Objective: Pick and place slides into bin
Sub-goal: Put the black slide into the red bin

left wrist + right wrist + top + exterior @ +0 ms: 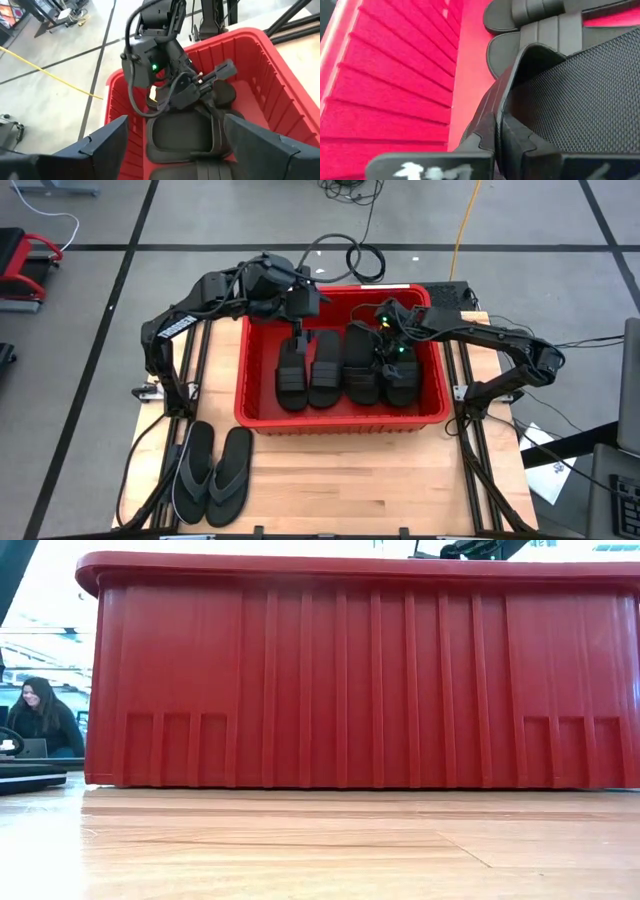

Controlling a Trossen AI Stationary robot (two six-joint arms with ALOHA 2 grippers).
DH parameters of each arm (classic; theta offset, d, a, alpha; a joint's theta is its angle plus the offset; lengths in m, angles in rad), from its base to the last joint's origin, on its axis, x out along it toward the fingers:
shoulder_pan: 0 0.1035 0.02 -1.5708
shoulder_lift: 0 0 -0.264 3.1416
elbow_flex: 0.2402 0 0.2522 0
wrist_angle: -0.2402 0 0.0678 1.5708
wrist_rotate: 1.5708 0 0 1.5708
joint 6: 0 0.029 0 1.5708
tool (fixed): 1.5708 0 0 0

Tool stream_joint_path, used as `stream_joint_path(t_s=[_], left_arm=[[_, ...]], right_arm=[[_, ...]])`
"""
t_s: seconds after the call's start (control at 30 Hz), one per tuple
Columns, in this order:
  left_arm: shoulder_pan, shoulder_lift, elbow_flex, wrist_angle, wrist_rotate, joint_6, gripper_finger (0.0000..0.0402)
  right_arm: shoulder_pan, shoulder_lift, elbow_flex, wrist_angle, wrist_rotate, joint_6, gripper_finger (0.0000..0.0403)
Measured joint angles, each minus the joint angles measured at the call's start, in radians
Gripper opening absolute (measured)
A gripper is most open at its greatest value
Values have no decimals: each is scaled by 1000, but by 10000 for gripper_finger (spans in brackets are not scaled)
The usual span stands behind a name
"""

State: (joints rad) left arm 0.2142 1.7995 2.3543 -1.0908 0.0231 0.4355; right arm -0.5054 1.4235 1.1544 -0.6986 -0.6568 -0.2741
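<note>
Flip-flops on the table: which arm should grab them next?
Left, probably. The two flip-flops lie outside the bin, at the table's near left corner, on the left arm's side. The left gripper is open over the bin; the right gripper is down among the slides.

Both arms reach in from the frame's sides toward upper centre in the high view. The left gripper (297, 332) points more sideways than down just left of centre, its 2 fingers (95, 145) spread wide apart. The right gripper (392, 362) sits lower, right of centre, wrist bent down, green lights showing on it.
</note>
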Motion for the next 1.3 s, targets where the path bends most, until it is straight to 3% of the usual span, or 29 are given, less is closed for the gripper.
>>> stream_joint_path(t_s=[0.23, 0.37, 0.57, 0.87, 1.3], left_arm=[[0, 0, 0, -16, 1, -13, 322], [0, 0, 0, -16, 1, -16, 321], [0, 0, 0, -16, 1, -16, 321], [0, 0, 0, -16, 1, -15, 322], [0, 0, 0, -16, 1, -14, 322]], right_arm=[[-50, 0, -9, -6, -3, 35, 1], [-79, 0, -9, -8, -97, 31, 1], [-89, 0, -56, 21, -131, 33, 1], [-88, -3, -216, 192, -137, 140, 2], [-88, -1, -223, 234, -87, 72, 3]])
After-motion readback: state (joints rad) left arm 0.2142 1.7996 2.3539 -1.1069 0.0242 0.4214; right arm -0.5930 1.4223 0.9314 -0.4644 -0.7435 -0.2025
